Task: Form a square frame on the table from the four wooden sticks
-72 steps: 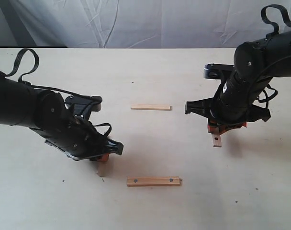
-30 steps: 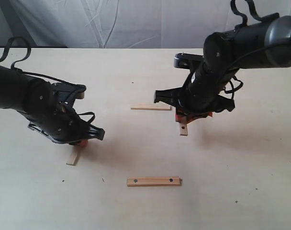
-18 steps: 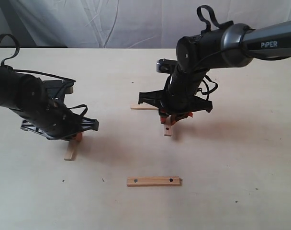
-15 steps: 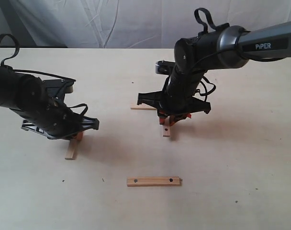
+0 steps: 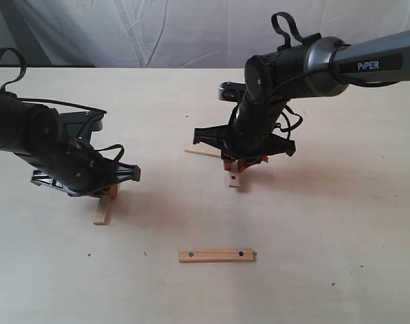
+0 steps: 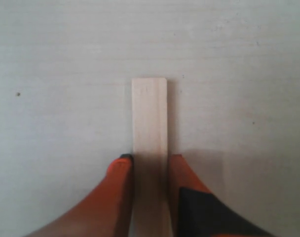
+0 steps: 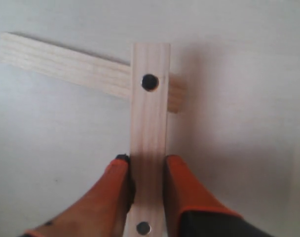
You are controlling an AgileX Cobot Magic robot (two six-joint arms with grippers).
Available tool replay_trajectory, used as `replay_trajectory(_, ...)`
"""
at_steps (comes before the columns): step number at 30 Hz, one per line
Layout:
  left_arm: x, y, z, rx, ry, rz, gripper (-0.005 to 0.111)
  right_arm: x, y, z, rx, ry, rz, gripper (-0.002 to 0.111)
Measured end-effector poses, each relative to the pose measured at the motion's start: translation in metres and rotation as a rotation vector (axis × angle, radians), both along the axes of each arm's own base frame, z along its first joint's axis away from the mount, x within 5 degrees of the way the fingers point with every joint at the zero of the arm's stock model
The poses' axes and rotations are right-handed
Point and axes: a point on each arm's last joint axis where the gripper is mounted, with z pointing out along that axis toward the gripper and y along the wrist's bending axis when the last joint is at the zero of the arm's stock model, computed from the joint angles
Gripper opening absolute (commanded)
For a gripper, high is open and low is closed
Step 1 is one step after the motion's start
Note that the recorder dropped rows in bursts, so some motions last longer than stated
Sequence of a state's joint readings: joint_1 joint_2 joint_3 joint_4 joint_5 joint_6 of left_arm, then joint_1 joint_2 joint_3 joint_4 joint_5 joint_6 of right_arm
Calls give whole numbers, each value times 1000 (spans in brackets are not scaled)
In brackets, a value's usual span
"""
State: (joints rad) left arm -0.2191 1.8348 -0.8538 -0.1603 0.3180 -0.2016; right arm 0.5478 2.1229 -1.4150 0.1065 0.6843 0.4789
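My left gripper (image 5: pixel 108 194) (image 6: pixel 149 160) is shut on a plain wooden stick (image 5: pixel 102 210) (image 6: pixel 149 118), held low over the table (image 5: pixel 326 223) at the left. My right gripper (image 5: pixel 240 164) (image 7: pixel 147 160) is shut on a stick with dark holes (image 5: pixel 233 176) (image 7: pixel 149 123); its far end lies across the end of a plain stick (image 5: pixel 202 152) (image 7: pixel 66 66) at the middle back. A second holed stick (image 5: pixel 216 256) lies flat near the front centre. No square frame is formed.
A wrinkled white cloth (image 5: pixel 191 30) hangs behind the table's far edge. Tiny dark specks (image 5: pixel 88 255) dot the tabletop. Both black arms lean in over the table from left and right.
The right arm carried its holed stick leftwards until its end crossed the back plain stick, which has tilted slightly. The left arm moved left with its plain stick, then held still.
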Motion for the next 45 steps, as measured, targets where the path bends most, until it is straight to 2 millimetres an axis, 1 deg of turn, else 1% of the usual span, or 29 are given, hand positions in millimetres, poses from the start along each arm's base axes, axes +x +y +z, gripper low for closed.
replay_trajectory(4,0,0,0,0,0,0,0,1,0,-2,2,-1,-8,-1)
replay_trajectory(9,0,0,0,-4,1,5,0,0,1,-11,1,26,-18,-1)
replay_trajectory(13,0,0,0,-5,1,7,0,0,1,-11,1,26,-20,-1)
replay_trajectory(14,0,0,0,-5,1,7,0,0,1,-11,1,26,-20,1)
replay_trajectory(16,0,0,0,-5,1,7,0,0,1,-11,1,26,-22,12)
replay_trajectory(19,0,0,0,-6,0,8,0,0,1,-11,3,29,-34,37)
replay_trajectory(20,0,-1,0,-11,1,14,0,0,1,-11,4,30,-39,43)
replay_trajectory(21,0,-1,0,-12,1,16,0,0,1,-11,4,32,-41,48)
replay_trajectory(22,0,-1,0,-13,1,17,0,0,1,-10,4,32,-40,49)
replay_trajectory(24,0,-1,1,-15,1,18,0,-1,1,-4,11,27,-46,46)
replay_trajectory(26,1,-2,7,-19,-10,15,0,2,-5,10,39,12,-72,41)
replay_trajectory(27,3,-4,12,-24,-25,9,0,3,-9,17,53,7,-85,38)
replay_trajectory(29,9,-13,25,-35,-66,-13,0,10,-25,36,79,-16,-110,30)
replay_trajectory(30,11,-20,32,-42,-86,-34,0,12,-34,45,88,-27,-120,25)
replay_trajectory(31,13,-29,38,-49,-107,-59,0,16,-47,55,93,-38,-144,23)
replay_trajectory(32,14,-37,42,-54,-121,-81,0,18,-56,60,92,-41,-152,17)
replay_trajectory(33,17,-60,48,-66,-145,-140,0,22,-77,69,85,-41,-179,16)
replay_trajectory(36,24,-90,48,-77,-154,-210,0,25,-102,74,66,-18,-217,15)
replay_trajectory(39,36,-109,44,-74,-144,-251,0,26,-114,74,41,-6,-226,15)
replay_trajectory(42,49,-119,34,-51,-123,-280,0,27,-119,74,23,-1,-227,15)
replay_trajectory(45,59,-122,27,-26,-118,-288,0,27,-120,74,18,-3,-224,15)
